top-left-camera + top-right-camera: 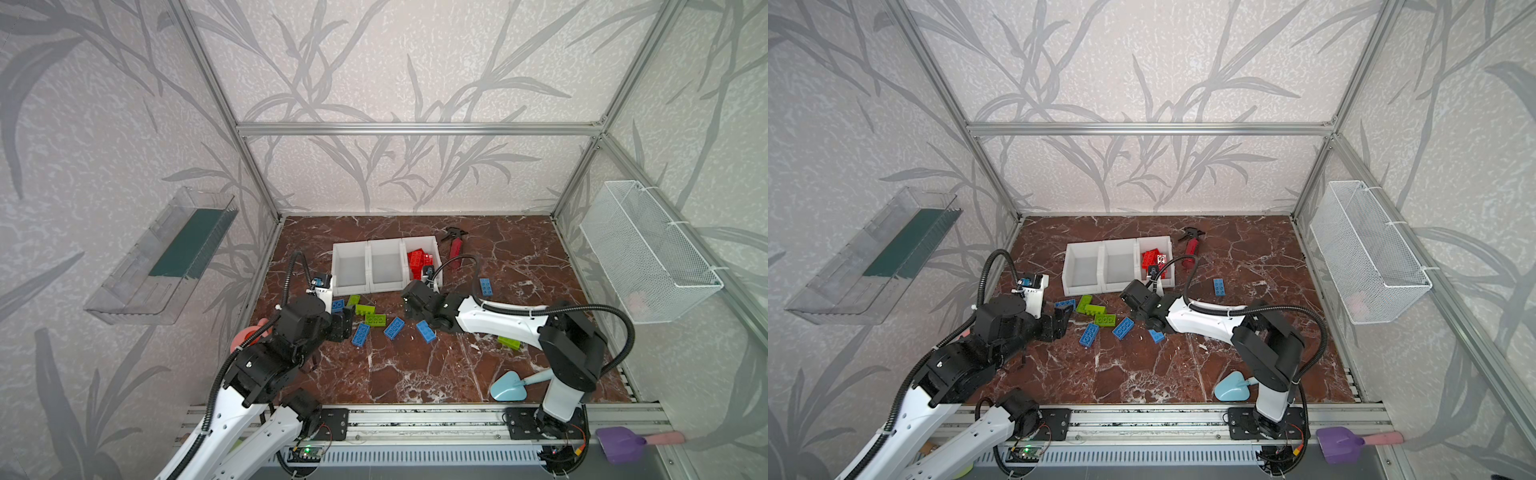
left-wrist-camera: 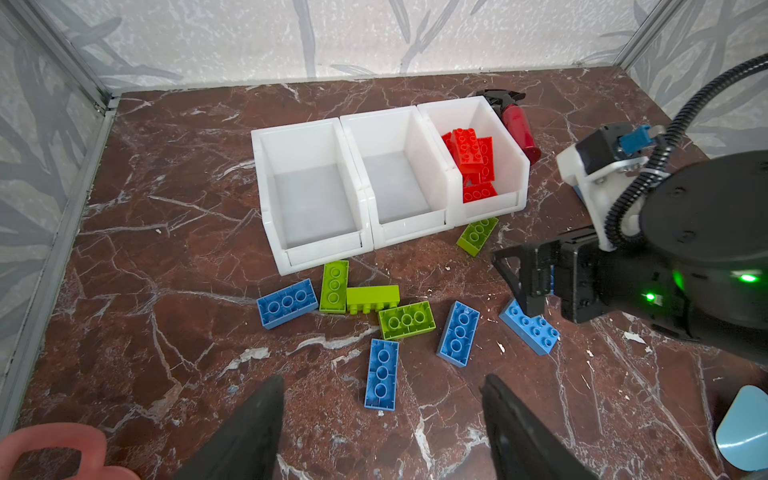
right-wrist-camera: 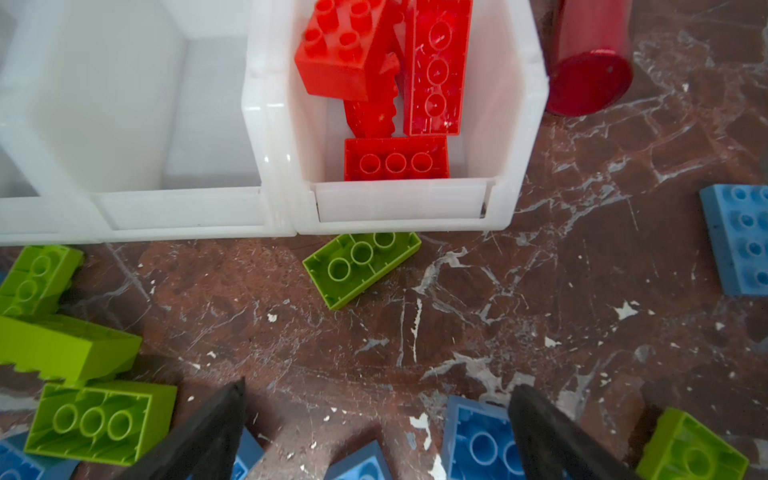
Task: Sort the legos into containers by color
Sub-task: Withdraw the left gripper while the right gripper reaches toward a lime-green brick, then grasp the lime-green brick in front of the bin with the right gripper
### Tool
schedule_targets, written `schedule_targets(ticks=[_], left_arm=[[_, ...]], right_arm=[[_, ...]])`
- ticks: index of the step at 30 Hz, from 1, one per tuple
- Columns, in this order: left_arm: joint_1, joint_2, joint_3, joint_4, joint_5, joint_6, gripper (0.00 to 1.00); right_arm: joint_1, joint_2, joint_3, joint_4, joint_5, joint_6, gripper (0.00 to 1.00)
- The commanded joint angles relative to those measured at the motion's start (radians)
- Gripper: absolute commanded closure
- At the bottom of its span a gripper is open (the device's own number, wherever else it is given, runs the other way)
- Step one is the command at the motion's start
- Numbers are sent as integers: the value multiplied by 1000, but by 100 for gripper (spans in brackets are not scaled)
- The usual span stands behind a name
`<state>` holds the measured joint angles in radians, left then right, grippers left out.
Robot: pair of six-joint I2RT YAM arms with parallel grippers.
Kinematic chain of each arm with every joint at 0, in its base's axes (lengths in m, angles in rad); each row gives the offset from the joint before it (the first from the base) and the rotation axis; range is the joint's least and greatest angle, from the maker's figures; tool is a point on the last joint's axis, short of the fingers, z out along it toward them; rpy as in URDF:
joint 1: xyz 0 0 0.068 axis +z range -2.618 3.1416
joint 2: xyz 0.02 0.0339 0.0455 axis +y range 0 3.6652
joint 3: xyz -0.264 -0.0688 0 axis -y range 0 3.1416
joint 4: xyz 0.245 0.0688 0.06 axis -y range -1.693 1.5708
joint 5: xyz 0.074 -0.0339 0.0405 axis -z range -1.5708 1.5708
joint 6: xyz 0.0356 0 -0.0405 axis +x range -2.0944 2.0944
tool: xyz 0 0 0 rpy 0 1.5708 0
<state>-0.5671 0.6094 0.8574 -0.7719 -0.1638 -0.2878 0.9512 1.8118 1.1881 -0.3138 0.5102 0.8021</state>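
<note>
Three joined white containers (image 1: 386, 286) stand mid-table. The right one (image 3: 515, 124) holds several red legos (image 1: 417, 259) (image 2: 471, 156); the other two are empty. Blue legos (image 1: 394, 328) and green legos (image 1: 375, 319) lie scattered on the floor in front of them. One green brick (image 3: 361, 268) lies against the right container's front. My left gripper (image 1: 347, 322) (image 2: 382, 379) is open, high over the floor, with a blue brick (image 2: 381, 374) just ahead of its fingers. My right gripper (image 1: 409, 307) (image 3: 378, 386) is open wide and empty, pointing down over blue bricks (image 3: 478, 444).
A red spray bottle (image 1: 455, 247) lies beside the right container. A lone blue brick (image 1: 486, 286) sits farther right, and a green one (image 1: 509, 343) by the right arm. A light blue scoop (image 1: 507, 386) and a pink object (image 1: 247, 334) lie near the front. A wire basket (image 1: 648, 253) and a clear tray (image 1: 166, 257) hang on the walls.
</note>
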Motion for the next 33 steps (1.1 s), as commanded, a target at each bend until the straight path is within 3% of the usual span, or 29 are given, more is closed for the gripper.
schedule_targets(ticks=[1, 11, 17, 33], left_arm=[[2, -39, -5, 3, -27, 6, 25], [0, -95, -17, 15, -18, 1, 25], [0, -127, -25, 25, -17, 1, 25], [0, -136, -29, 20, -45, 5, 25]], right_arm=[[4, 63, 69, -36, 72, 57, 0], [0, 243, 229, -64, 127, 86, 1], [-18, 328, 315, -158, 141, 176, 1], [-70, 420, 424, -275, 135, 306, 1]])
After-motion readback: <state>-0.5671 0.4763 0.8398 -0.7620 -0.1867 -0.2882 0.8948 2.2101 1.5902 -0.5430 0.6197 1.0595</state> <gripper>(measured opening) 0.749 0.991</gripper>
